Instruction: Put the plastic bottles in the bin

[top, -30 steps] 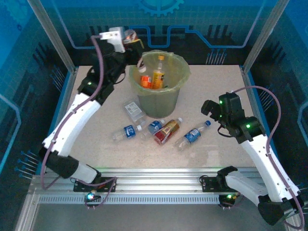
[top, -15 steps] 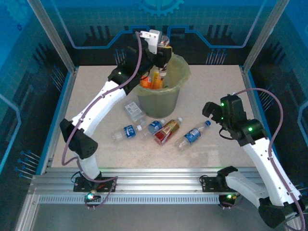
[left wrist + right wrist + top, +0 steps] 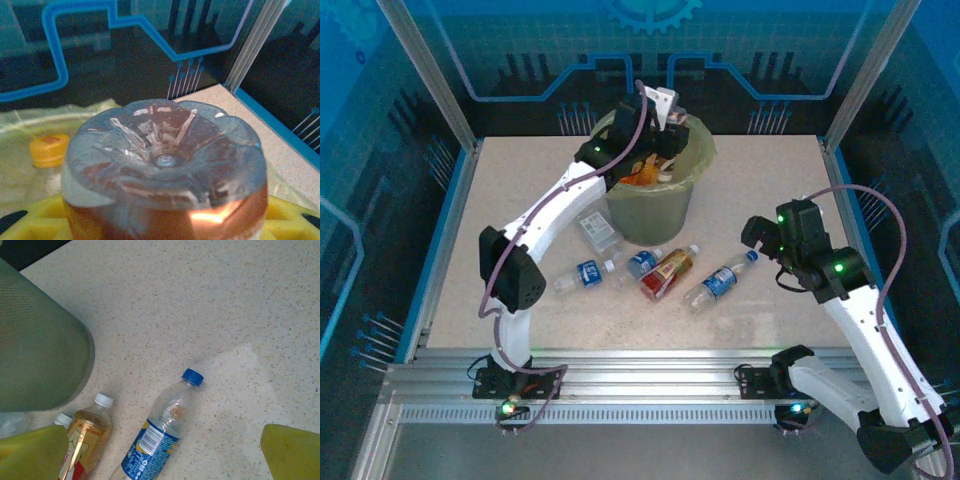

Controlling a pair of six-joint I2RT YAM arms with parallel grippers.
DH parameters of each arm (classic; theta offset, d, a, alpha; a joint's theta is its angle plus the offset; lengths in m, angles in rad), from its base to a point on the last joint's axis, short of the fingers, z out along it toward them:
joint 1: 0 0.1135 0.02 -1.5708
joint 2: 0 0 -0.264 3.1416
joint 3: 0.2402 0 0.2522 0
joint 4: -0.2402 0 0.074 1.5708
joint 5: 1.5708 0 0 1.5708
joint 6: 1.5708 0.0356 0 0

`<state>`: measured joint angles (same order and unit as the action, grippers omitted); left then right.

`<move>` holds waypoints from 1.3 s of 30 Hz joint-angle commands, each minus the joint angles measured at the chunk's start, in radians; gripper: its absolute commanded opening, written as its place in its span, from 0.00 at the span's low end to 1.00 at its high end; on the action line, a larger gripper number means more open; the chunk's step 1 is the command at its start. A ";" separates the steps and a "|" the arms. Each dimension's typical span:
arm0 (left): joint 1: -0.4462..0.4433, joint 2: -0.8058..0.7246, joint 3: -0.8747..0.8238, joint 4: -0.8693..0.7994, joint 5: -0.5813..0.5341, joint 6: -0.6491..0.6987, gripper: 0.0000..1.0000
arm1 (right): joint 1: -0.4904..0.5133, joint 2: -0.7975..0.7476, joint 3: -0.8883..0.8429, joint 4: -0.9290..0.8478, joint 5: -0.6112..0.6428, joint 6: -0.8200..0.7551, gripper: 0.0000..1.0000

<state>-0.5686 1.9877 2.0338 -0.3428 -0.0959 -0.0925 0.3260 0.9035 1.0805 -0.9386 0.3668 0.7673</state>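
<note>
My left gripper hangs over the bin's mouth, shut on a plastic bottle with a brown-orange label whose clear base faces the left wrist camera. The bin is an olive bucket with a yellow-green bag, and there are bottles inside it, one with an orange cap. On the table in front of the bin lie a blue-label bottle, a red-and-gold one and two smaller blue ones. My right gripper is open above the blue-capped bottle, not touching it.
A flattened clear bottle lies against the bin's left front. The bin wall stands just left of the right gripper. Metal posts and blue panels close off the table's back and sides.
The left arm has swung right with its bottle, from behind the bin's left rim to over the bin's opening. The right arm has stayed still.
</note>
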 commanded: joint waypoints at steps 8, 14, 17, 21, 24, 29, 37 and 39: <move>-0.004 0.017 -0.006 -0.024 0.066 -0.081 0.64 | -0.016 0.023 -0.052 -0.083 -0.013 0.026 1.00; -0.005 0.022 -0.008 -0.050 0.063 -0.122 0.78 | -0.015 0.027 -0.097 -0.069 -0.049 0.042 1.00; -0.004 0.021 0.001 -0.063 0.055 -0.124 0.83 | -0.015 0.036 -0.118 -0.052 -0.074 0.046 1.00; -0.004 0.004 0.016 -0.080 0.037 -0.121 0.88 | -0.015 0.069 -0.133 -0.046 -0.099 0.049 1.00; -0.003 -0.026 0.016 -0.087 0.014 -0.119 0.95 | -0.015 0.096 -0.145 -0.037 -0.129 0.052 1.00; -0.004 -0.106 -0.017 -0.089 -0.022 -0.125 0.99 | -0.014 0.116 -0.187 0.006 -0.192 0.073 1.00; -0.003 -0.346 -0.248 0.039 -0.081 -0.173 0.99 | -0.012 0.151 -0.248 0.069 -0.259 0.118 1.00; -0.002 -0.422 -0.337 0.089 -0.101 -0.185 0.99 | -0.011 0.172 -0.249 0.079 -0.269 0.125 1.00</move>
<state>-0.5686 1.6604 1.7725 -0.3454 -0.1474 -0.2420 0.3260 1.0565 0.8402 -0.8932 0.1368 0.8593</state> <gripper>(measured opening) 0.990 0.997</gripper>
